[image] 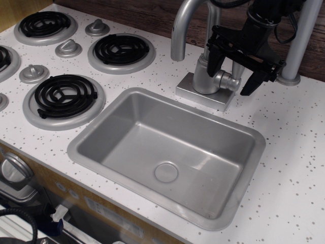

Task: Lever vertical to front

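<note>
The lever [236,69] is a short silver-grey paddle standing about upright on a round pivot stub [227,81] at the right side of the faucet base [203,90]. My black gripper [229,82] comes down from the upper right and is open. One of its fingers [213,62] is left of the lever, over the faucet body. The other finger [255,81] is to the lever's right. The lever's upper part is partly hidden behind the gripper. I cannot tell whether a finger touches it.
The tall curved spout [182,30] rises just left of the gripper. A grey post [299,40] stands at its right. The sink basin [167,152] lies in front of the faucet. Several stove burners [65,95] and cone knobs [68,49] are at the left.
</note>
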Available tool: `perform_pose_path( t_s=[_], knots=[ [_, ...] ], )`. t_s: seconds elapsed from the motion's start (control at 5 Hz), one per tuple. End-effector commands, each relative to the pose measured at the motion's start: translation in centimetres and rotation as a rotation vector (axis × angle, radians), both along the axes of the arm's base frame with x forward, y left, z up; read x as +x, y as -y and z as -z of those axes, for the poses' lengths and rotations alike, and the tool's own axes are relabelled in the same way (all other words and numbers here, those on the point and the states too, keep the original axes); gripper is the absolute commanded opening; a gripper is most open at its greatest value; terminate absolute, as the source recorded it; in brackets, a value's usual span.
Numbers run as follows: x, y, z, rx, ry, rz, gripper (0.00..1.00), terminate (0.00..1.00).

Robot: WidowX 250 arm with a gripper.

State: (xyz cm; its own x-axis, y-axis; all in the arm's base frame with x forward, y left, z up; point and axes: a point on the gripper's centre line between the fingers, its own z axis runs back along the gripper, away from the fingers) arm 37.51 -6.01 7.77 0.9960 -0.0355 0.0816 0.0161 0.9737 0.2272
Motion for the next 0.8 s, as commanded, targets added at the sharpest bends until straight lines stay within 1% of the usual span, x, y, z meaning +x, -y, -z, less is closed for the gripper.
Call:
perform_pose_path(
  t_s=[0.0,0.2,0.4,0.6],
  knots=[
    [0.0,0.0,0.0,0.0,0.0,0.0,1.0,0.0],
    [0.9,-0.2,-0.9,0.012,0.061,0.041,1.0,0.0],
    [2.1,-0.3,-1.6,0.04,0.143,0.09,1.0,0.0],
    [2.7,-0.4,-2.0,0.071,0.192,0.108,1.0,0.0]
  ],
)
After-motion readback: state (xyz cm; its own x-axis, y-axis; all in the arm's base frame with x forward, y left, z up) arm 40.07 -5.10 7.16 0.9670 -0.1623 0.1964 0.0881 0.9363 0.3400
